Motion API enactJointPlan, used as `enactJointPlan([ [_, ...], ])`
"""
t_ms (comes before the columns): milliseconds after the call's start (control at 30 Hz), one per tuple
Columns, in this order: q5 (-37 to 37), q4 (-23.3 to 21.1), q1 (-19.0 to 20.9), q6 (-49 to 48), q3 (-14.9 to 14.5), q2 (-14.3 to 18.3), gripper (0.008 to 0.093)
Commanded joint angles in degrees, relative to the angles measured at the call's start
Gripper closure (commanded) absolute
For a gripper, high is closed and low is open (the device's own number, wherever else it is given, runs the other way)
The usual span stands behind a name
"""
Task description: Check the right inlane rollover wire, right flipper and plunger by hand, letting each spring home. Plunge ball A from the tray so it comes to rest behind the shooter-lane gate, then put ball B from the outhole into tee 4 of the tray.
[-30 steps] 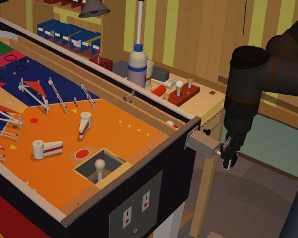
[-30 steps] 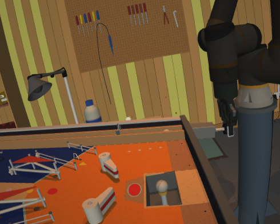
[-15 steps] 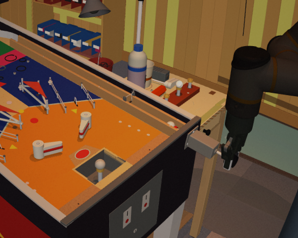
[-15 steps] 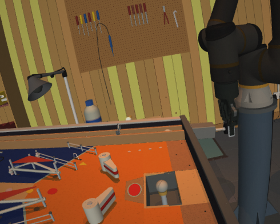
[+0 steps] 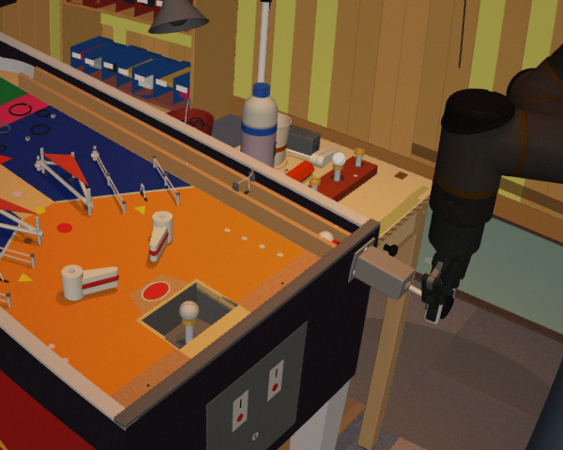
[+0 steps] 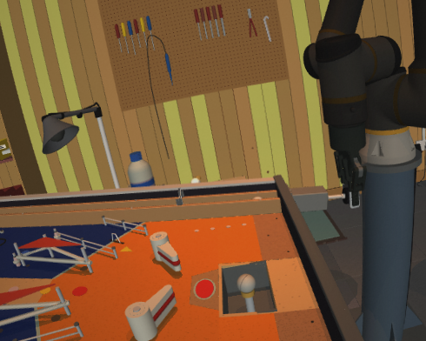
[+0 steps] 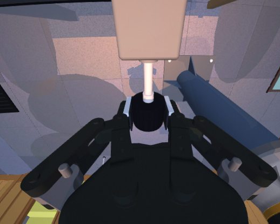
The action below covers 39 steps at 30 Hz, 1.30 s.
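A white ball sits at the near end of the shooter lane, half hidden by the lane's wooden rail. Another white ball rests on a post in the outhole pit. A third ball stands on a tee of the red tray on the bench. The plunger's grey housing sticks out of the cabinet's front corner, with a short length of white rod showing. The shooter-lane gate hangs over the lane further up. The right flipper lies on the orange playfield. My gripper is closed on the black plunger knob.
A red bowl stands on the bench beside a grey block, a bottle, a cup and a red block. A desk lamp hangs over the bench. The arm's blue pedestal stands right of the cabinet. A bench leg is under the plunger.
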Motion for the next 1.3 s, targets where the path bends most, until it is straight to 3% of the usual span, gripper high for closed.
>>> enactJointPlan([
  [0, 0.04, 0.01, 0.04, 0.03, 0.02, -0.03, 0.0934],
  [1267, 0.04, -0.17, 1.16, 1.14, 0.96, -0.79, 0.0934],
])
